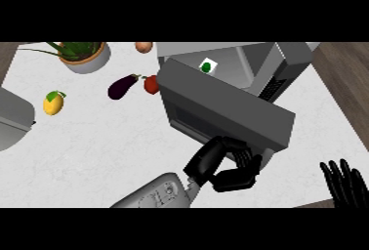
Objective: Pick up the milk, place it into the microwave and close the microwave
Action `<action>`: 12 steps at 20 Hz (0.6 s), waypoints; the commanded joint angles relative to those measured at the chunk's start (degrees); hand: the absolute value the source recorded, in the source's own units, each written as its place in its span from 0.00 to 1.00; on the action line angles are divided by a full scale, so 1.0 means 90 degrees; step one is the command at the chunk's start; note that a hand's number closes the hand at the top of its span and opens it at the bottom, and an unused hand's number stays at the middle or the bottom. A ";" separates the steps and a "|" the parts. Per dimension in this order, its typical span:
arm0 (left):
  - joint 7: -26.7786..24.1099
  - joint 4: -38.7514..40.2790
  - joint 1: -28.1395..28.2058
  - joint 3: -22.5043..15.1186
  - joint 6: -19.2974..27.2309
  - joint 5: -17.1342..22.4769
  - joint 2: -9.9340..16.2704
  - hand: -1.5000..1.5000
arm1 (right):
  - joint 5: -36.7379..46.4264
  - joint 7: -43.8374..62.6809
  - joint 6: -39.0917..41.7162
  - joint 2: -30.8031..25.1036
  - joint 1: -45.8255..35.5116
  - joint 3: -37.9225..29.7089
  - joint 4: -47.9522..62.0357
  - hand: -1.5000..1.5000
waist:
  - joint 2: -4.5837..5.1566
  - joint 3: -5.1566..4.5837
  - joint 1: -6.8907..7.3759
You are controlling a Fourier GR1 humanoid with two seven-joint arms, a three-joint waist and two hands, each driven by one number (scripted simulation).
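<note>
Head view only.

Microwave [245,73]: grey, at upper right of the white counter [93,146]. Cavity open toward the view. Milk [207,67] inside the cavity, seen as a small white carton with a green mark on top, near the left inner wall.

Microwave door [223,110]: swung partway, standing at a slant across the front of the cavity, dark window facing down-left. Neither fully open nor latched.

Left hand [223,166]: black, on a grey forearm rising from the lower edge. Placed against the lower edge of the door near its outer end. Fingers curled, apparently hooked at the door edge; a true clasp round the edge cannot be confirmed, since the fingers overlap one another and the door's underside.

Right hand [346,183]: at the lower right corner, fingers straight and apart, pointing up. Resting, clear of all objects.

Other items, left of the microwave: dark purple eggplant [122,86]; red tomato [151,84] just beside the door's upper corner; yellow lemon [53,103] well apart to the left; potted plant [81,55] at upper left; brownish round item [143,46] at the top edge, identity unclear. Grey appliance [13,122] partly cut off at the left edge.
</note>
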 commanded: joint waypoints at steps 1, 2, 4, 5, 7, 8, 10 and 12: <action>-0.0502 0.0344 -0.0266 0.0099 0.0490 0.0541 -0.0006 0.00 | -0.0212 0.0004 0.0426 -0.0199 -0.0005 0.0062 -0.0325 0.00 | 0.0083 0.0000 -0.0237; -0.0541 0.0404 -0.0502 0.0232 0.0652 0.0532 -0.0006 0.00 | -0.0180 0.0036 0.0393 -0.0202 0.0056 0.0128 -0.0435 0.00 | 0.0067 -0.0001 -0.0303; -0.0533 0.0553 -0.0740 0.0311 0.0924 0.0719 -0.0005 0.00 | -0.0355 0.0239 0.0362 -0.0255 -0.0044 0.0109 -0.0615 0.00 | 0.0074 0.0002 -0.0323; -0.0767 0.0751 -0.0661 0.0354 0.1030 0.0740 -0.0005 0.00 | -0.0359 0.0276 0.0407 -0.0309 0.0019 0.0161 -0.0729 0.00 | 0.0095 -0.0004 -0.0327; -0.0797 0.0899 -0.0958 0.0636 0.1151 0.0950 -0.0006 1.00 | -0.0435 0.0312 0.0502 -0.0371 0.0096 0.0221 -0.0808 0.00 | 0.0132 0.0002 -0.0459; -0.0884 0.0952 -0.1053 0.0620 0.1189 0.1031 -0.0006 1.00 | -0.0568 0.0398 0.0519 -0.0417 0.0102 0.0175 -0.0874 0.00 | 0.0142 0.0002 -0.0511; -0.0863 0.1178 -0.1248 0.0717 0.1230 0.1240 -0.0006 1.00 | -0.0572 0.0497 0.0486 -0.0391 0.0067 0.0305 -0.1025 0.00 | 0.0196 0.0004 -0.0619; -0.1109 0.1111 -0.1307 0.0931 0.1226 0.1586 -0.0006 1.00 | -0.0595 0.0584 0.0585 -0.0524 0.0139 0.0362 -0.1168 0.00 | 0.0223 -0.0016 -0.0720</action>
